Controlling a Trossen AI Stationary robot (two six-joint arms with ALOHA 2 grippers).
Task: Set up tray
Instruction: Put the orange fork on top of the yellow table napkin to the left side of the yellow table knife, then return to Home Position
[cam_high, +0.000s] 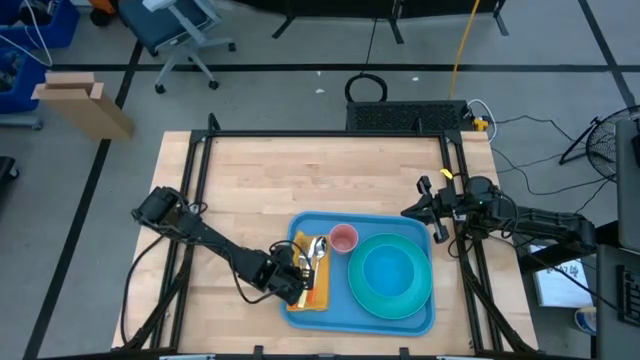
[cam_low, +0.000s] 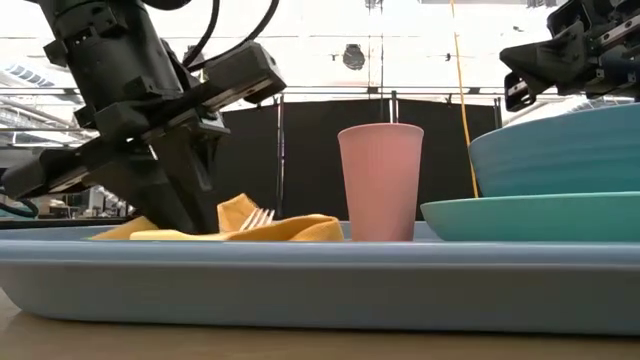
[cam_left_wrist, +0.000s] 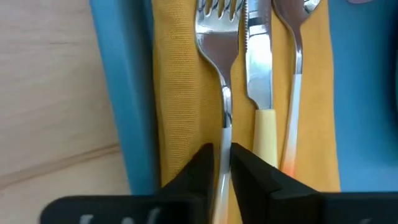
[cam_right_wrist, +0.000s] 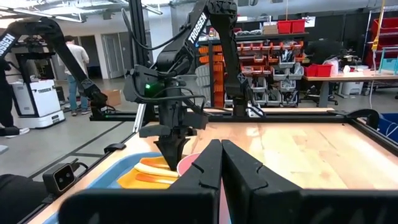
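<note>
Clearly the left gripper (cam_left_wrist: 222, 163) was nearer, pinching the fork (cam_left_wrist: 219, 56) handle along its length, on the napkin (cam_high: 312, 283) by the tray (cam_high: 425, 322)'s left edge; the right gripper (cam_high: 418, 209), clenched, waited off the tray's far right corner.

We list a yellow napkin (cam_high: 312, 283) bearing a fork (cam_left_wrist: 219, 56), a knife (cam_left_wrist: 259, 81) and a spoon (cam_left_wrist: 297, 68) side by side, the knife in the middle. Just beside it stands an upright pink cup (cam_low: 380, 181), and next to that a teal bowl (cam_low: 560, 150) sits on a round teal plate (cam_low: 530, 217). We also note a wooden table (cam_high: 320, 185) beneath, and a grey office chair (cam_high: 175, 30) on the floor beyond it.
</note>
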